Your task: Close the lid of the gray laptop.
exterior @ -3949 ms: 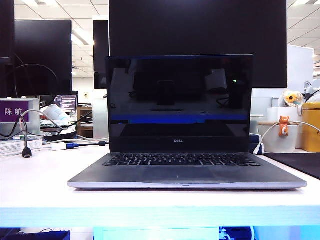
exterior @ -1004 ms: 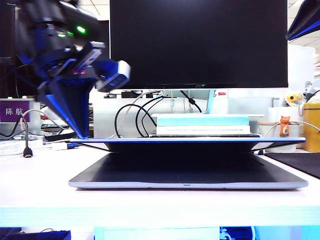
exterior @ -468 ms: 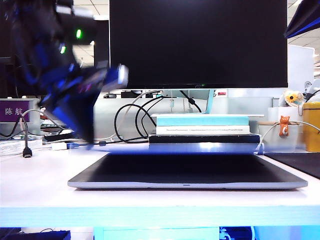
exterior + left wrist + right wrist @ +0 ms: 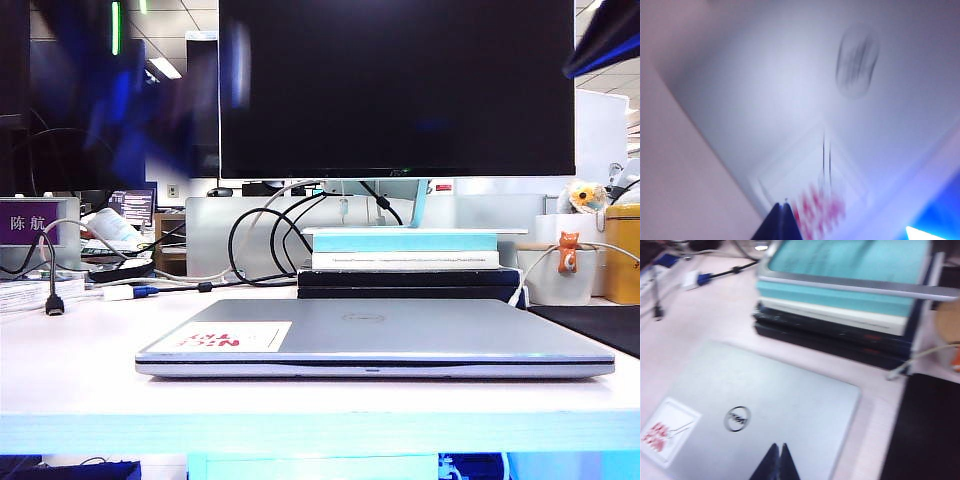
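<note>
The gray laptop (image 4: 375,340) lay flat near the front edge of the white table (image 4: 70,360), and its lid (image 4: 400,322) was down, silver-gray outside facing up. Only a thin dark seam showed along the front, so I judged the closing done or all but done.

From where I stood it looked like a stiff, slim slab — rigid enough to move as one piece, with a smooth shell that would probably be slippery under hard fingertips. The lid was thin, and the screen underneath would be fragile; I'd press on it lightly, if at all, and near the front edge, away from the hinge. To lift or open it, the front lip at the middle notch seemed the sensible place to take hold.

Its long axis ran side to side across the table, front edge toward the exterior camera and hinge toward the stack of books (image 4: 405,262) and the black monitor (image 4: 397,85) just behind. The white-and-red sticker (image 4: 232,336) sat at the front left corner, the round logo (image 4: 737,418) near the middle.

The left gripper (image 4: 782,217) was above the sticker corner, fingertips pinched together, grasping nothing — only a blur at the exterior view's upper left. The right gripper (image 4: 776,460) hung high above the laptop's right end, likewise clenched and empty.
</note>
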{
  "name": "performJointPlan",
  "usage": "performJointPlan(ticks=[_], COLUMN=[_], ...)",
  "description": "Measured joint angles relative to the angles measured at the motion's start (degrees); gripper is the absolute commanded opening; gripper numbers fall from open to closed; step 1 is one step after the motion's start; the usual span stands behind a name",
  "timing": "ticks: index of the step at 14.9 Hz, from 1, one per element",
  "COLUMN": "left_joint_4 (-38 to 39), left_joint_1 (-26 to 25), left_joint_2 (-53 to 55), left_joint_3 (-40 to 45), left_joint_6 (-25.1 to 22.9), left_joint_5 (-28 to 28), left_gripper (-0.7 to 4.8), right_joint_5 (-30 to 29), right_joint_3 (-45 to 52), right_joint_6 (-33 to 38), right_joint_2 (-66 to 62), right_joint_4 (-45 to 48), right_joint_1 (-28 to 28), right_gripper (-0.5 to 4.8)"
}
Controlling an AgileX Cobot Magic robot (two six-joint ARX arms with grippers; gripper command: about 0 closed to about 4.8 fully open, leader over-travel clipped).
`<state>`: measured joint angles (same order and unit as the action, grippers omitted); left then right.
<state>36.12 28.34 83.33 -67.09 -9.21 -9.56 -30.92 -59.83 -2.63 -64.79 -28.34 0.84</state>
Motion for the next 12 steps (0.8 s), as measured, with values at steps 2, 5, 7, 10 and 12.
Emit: performJointPlan(ticks=[2,5,7,10,12], left_joint_4=[-7.0,-17.0,-22.2,-23.0,-26.6], left_joint_1=[-0.6,-2.8,-6.6,-10.8,-10.6], left_joint_2=[-14.0,-26.6,-34.7,-42.0,-49.8], left_joint_3=[1.4,12.3,20.3,26.9,31.9], left_joint_6=[-1.4,-2.9,-2.6,0.3,0.9], left_joint_5=[11.7,15.2,15.8,17.4,20.1], left_gripper=[-0.05,-0.05,-0.05,-0.05,-0.05], right_joint_5=[-0.4,-1.3,-7.6,-15.6,-8.9], right_joint_3=[0.0,0.0,0.0,0.1,4.7], right_joint_6=[0.0,0.0,0.0,-0.2,-0.5], right_joint_2=[0.2,1.7,3.0,3.2,6.6], right_joint_4=[-0.1,1.0,0.8,-2.2,-1.0], right_joint_1=[0.0,0.0,0.0,0.0,-0.1], right_gripper=[-0.02,-0.02,-0.02,-0.02,-0.02])
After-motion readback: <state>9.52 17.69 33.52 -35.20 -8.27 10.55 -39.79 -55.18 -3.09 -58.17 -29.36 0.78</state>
